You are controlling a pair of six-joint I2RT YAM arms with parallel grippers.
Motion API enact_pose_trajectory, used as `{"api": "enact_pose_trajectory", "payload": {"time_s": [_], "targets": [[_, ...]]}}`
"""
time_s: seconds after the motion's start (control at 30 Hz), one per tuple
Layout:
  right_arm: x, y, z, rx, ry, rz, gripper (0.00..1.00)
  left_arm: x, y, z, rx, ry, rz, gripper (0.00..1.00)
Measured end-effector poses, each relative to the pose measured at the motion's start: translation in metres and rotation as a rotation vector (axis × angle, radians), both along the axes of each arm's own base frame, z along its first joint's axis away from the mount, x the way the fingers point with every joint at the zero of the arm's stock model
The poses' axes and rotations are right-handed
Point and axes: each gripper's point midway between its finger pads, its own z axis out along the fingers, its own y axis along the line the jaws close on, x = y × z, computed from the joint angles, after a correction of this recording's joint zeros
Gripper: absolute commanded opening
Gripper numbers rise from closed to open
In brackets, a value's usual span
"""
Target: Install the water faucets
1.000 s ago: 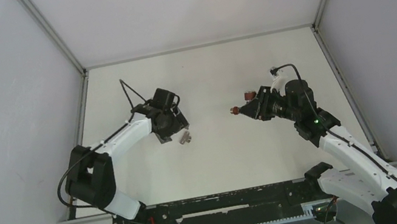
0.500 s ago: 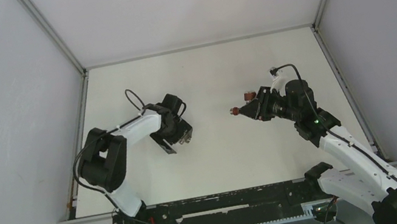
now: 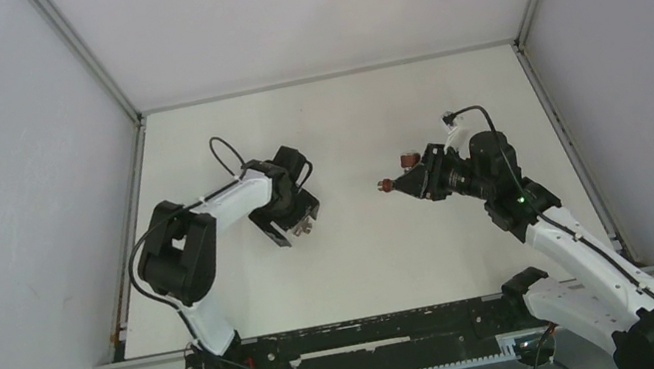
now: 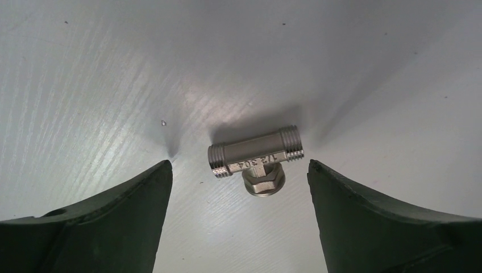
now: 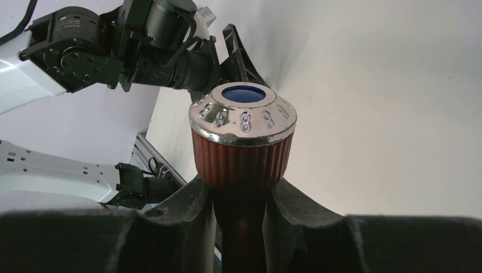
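The left gripper [image 4: 239, 170] stands wide open low over the table [image 3: 368, 269], left of centre in the top view, and has hold of nothing; the silvery fitting [image 4: 256, 158] lies on the table between its fingers, touching neither, at the middle of the left wrist view. The right gripper [image 5: 241, 199] is closed on the stem of the reddish-brown faucet [image 3: 389, 184], right of centre in the top view and apparently clear of the table; the knob [image 5: 243, 111] fills the middle of the right wrist view and points toward the back of the table.

The risks, as I judge them: the fitting lies slightly askew to the line between the fingers, so closing jaws may meet its threaded ends unevenly and twist it or push it out sideways; it is round and bright, so it may roll or slip from a light grip; a skewed hold would leave its port off-axis from the faucet, and mating could then cross-thread or jam; the faucet is held only by its narrow stem, so any push at contact could pivot it in the right jaws.
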Motion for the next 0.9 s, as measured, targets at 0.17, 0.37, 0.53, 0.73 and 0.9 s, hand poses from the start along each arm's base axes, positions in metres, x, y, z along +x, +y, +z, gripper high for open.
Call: {"api": "enact_pose_trajectory", "payload": {"time_s": [0.17,0.37,0.53,0.73,0.9], "targets": [[0.000,0.001,-0.002,0.000,0.009,0.008,0.00,0.007,0.000,0.003,0.010,-0.022,0.005,0.87],[-0.001,0.002,-0.002,0.001,0.012,0.013,0.00,0.007,0.003,-0.006,0.039,-0.001,0.011,0.80],[-0.001,0.002,-0.003,0.000,0.016,0.013,0.00,0.009,0.003,-0.006,0.047,-0.003,0.012,0.73],[-0.002,0.002,-0.005,-0.003,0.023,0.014,0.00,0.011,0.004,-0.006,0.060,-0.005,0.012,0.61],[-0.002,0.002,-0.005,-0.003,0.024,0.014,0.00,0.016,0.007,-0.005,0.079,-0.026,-0.007,0.42]]}}
